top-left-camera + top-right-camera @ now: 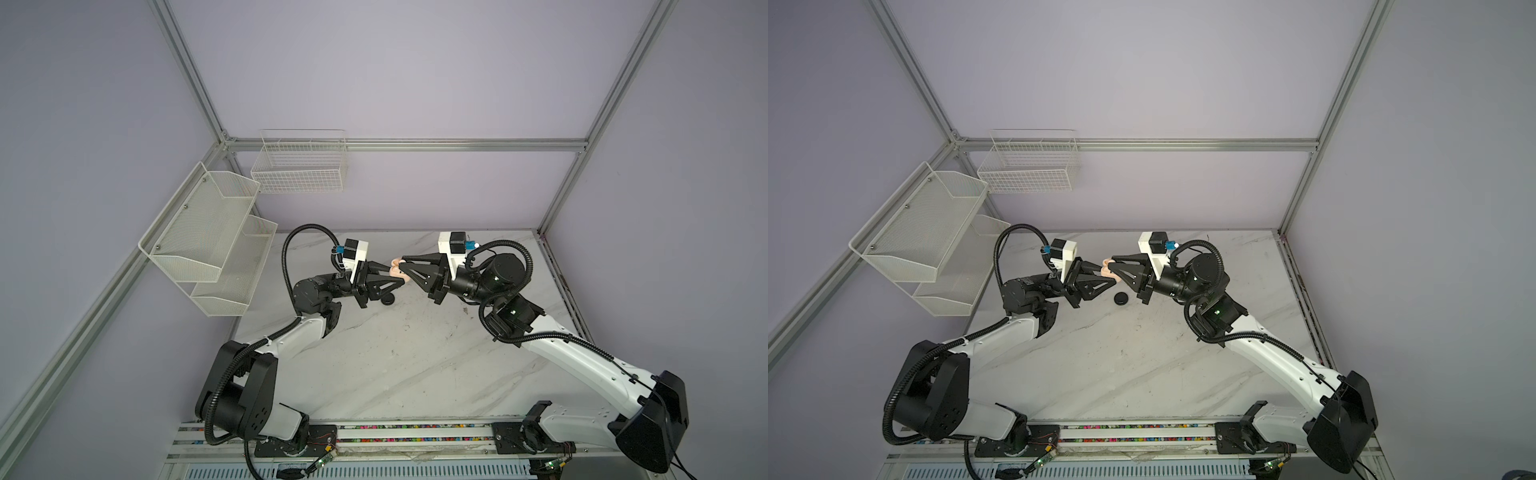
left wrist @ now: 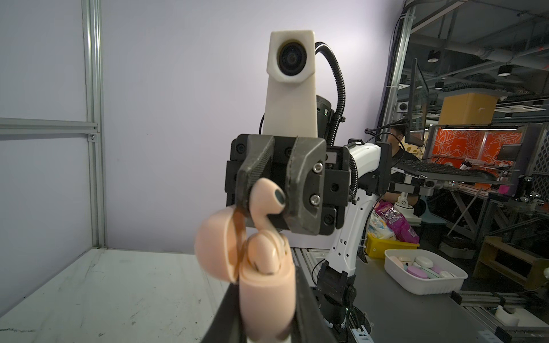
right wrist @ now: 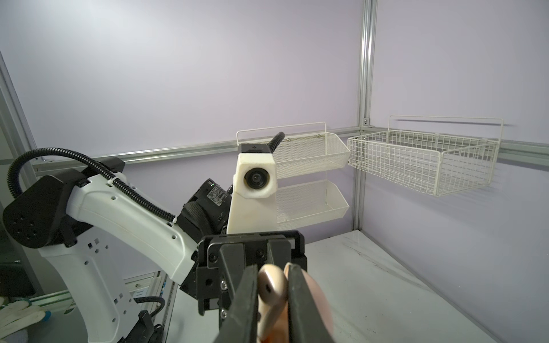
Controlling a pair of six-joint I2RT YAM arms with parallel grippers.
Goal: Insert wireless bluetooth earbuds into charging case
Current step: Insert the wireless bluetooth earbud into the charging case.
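A pinkish-cream charging case [image 2: 266,297] is held above the table with its lid [image 2: 215,243] swung open. My left gripper [image 2: 267,314] is shut on the case body. One pinkish earbud [image 2: 264,252] sits in the case. A second pinkish earbud [image 2: 264,199] hangs just above it, stem down, with my right gripper [image 3: 271,297] shut on its head [image 3: 271,285]. In both top views the two grippers meet tip to tip over the far middle of the table, left [image 1: 397,275] and right [image 1: 404,266], with the case [image 1: 1108,271] between them.
A small black round object [image 1: 1121,298] lies on the marble table [image 1: 395,365] just below the grippers. A white two-tier mesh shelf [image 1: 208,241] and a wire basket [image 1: 299,166] hang on the far-left walls. A white bin of cases [image 2: 424,276] stands off the table.
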